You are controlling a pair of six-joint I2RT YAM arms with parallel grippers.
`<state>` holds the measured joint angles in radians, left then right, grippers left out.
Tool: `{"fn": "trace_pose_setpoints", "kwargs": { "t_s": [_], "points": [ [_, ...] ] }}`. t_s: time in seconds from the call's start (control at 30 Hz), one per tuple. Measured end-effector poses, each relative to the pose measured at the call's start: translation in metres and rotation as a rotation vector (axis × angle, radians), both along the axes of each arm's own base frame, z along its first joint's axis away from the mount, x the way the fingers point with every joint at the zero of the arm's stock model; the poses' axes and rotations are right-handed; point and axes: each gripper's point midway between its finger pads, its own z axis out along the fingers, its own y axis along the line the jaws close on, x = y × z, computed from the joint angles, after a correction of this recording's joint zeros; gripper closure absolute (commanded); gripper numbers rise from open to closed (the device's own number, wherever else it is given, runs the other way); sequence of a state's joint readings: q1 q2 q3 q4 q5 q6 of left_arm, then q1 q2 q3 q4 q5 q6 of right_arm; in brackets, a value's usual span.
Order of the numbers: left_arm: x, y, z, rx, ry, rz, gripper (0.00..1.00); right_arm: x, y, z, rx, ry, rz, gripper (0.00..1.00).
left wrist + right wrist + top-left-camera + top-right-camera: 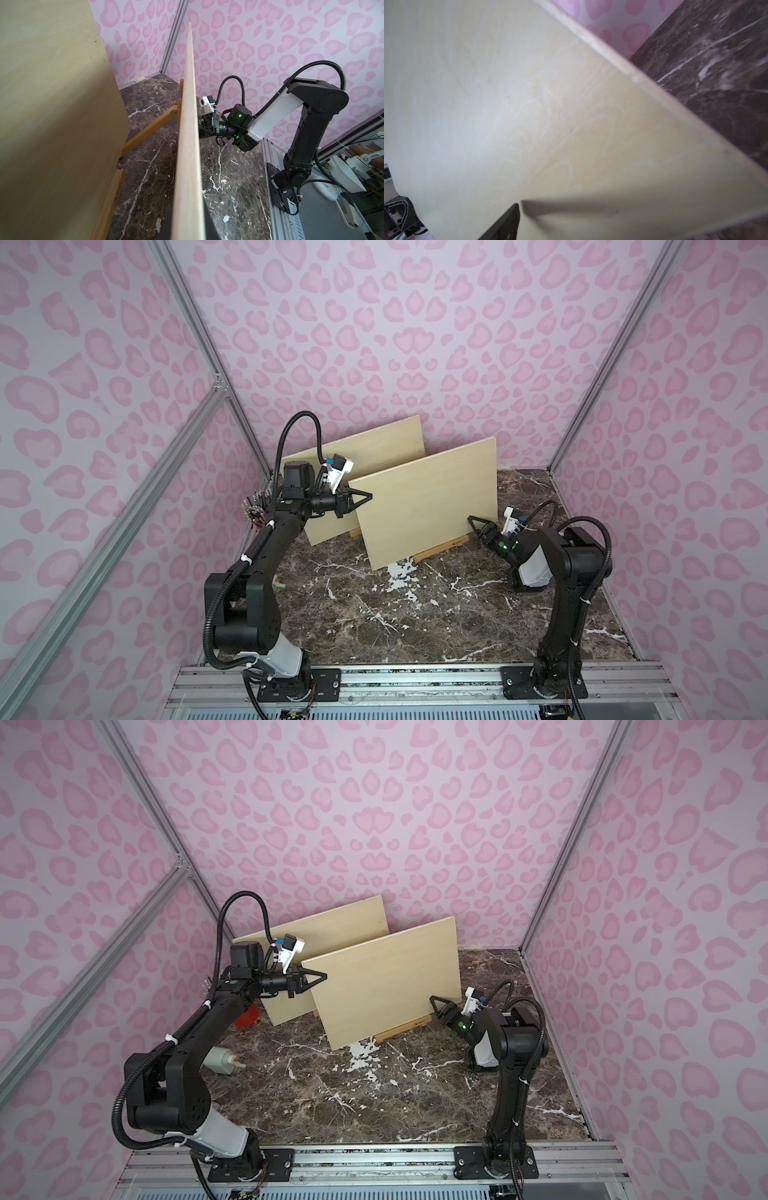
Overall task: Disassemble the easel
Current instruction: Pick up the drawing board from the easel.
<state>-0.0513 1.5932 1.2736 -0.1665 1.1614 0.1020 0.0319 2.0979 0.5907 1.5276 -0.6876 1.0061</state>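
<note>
Two pale plywood boards lean on small wooden easels on the marble table. The front board rests on an easel ledge. My left gripper is shut on this board's upper left edge. My right gripper stands open at its lower right edge. In the right wrist view one finger lies on the board's face; the other is hidden. A brown easel leg slants behind the board.
The rear board stands on its own ledge close to the back wall. A pale bottle and a red object lie by the left arm. Walls enclose three sides.
</note>
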Motion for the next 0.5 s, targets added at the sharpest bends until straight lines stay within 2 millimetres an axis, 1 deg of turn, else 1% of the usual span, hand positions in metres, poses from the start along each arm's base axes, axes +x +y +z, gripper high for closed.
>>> {"fn": "trace_pose_setpoints", "kwargs": {
  "t_s": [0.07, 0.27, 0.4, 0.5],
  "points": [
    [0.000, 0.000, -0.001, 0.000, 0.005, 0.002, 0.98, 0.006, -0.001, 0.006, 0.004, -0.016, -0.006, 0.17],
    [0.001, 0.000, 0.001, -0.011, 0.021, 0.005, 0.98, 0.016, -0.001, 0.025, 0.012, -0.065, -0.012, 0.17],
    [0.001, 0.000, 0.004, -0.019, 0.029, 0.008, 0.98, 0.017, -0.001, 0.035, 0.019, -0.086, -0.013, 0.17],
    [-0.002, -0.001, 0.014, -0.018, 0.014, 0.009, 0.97, 0.013, -0.001, 0.046, 0.022, -0.105, -0.011, 0.17]
  ]
}}
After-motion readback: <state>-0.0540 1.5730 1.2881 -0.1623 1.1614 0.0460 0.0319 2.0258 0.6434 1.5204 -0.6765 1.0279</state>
